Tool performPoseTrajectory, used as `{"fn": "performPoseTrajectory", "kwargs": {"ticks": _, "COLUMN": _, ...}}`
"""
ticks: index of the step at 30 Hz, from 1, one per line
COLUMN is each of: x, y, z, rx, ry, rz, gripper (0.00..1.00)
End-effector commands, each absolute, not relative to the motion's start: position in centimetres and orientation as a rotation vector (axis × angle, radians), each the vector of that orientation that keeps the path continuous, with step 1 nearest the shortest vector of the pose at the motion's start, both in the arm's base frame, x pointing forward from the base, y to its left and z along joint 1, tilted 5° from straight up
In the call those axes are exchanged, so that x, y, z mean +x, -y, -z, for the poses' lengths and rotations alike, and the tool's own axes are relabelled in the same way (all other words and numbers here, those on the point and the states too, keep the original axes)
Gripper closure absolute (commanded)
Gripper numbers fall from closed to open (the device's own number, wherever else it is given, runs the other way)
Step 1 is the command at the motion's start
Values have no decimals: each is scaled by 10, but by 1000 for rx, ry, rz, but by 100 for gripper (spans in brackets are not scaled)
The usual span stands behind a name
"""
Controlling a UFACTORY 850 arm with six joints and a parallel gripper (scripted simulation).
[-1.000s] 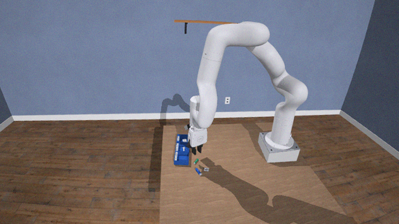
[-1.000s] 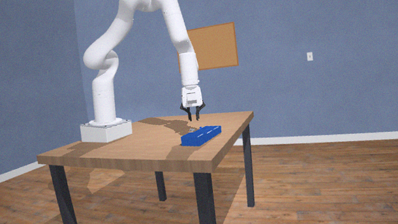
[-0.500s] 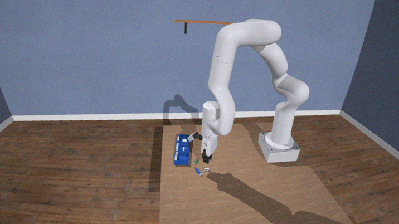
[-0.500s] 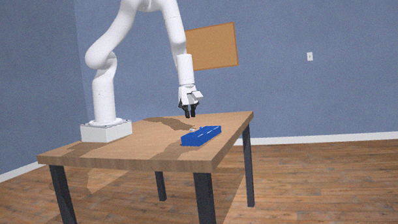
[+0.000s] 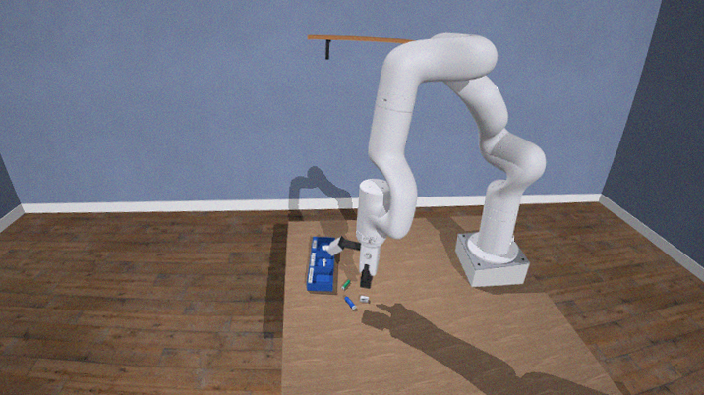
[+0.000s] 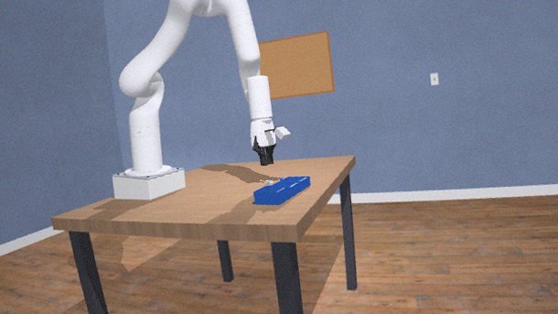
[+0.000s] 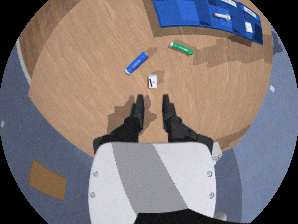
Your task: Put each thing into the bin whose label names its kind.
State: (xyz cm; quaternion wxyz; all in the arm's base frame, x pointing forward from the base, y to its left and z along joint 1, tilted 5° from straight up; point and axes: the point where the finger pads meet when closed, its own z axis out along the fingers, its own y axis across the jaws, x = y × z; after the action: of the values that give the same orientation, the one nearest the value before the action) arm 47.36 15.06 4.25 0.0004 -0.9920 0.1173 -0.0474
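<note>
Above the table (image 5: 336, 357) (image 6: 169, 214) (image 7: 90, 85), the fingers (image 5: 366, 277) (image 6: 265, 156) are standing partly spread, holding nothing. Just ahead in the wrist view, the small white block (image 5: 364, 299) (image 6: 268, 182) (image 7: 152, 81) is lying near the blue tube (image 5: 349, 303) (image 7: 137, 63), probably light and stiff, inviting a gentle grip across opposite sides.

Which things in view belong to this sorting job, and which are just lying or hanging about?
Job:
- blue labeled bins
- bolt and white tile inside them
- blue stick, green stick, small white block on the table

Surroundings (none lying loose):
- orange-brown wall board
- wooden shelf
</note>
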Motion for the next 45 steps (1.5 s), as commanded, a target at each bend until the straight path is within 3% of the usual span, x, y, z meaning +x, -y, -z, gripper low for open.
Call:
{"fn": "performPoseTrajectory", "kwargs": {"ticks": 1, "x": 475, "y": -151, "z": -43, "rx": -3108, "ry": -363, "rz": 134, "gripper": 71}}
{"fn": "performPoseTrajectory", "kwargs": {"ticks": 25, "x": 475, "y": -150, "z": -43, "rx": -3108, "ry": -363, "rz": 135, "gripper": 71}}
{"fn": "performPoseTrajectory", "kwargs": {"ticks": 45, "x": 480, "y": -150, "z": 15, "rx": -3108, "ry": -363, "rz": 134, "gripper": 71}}
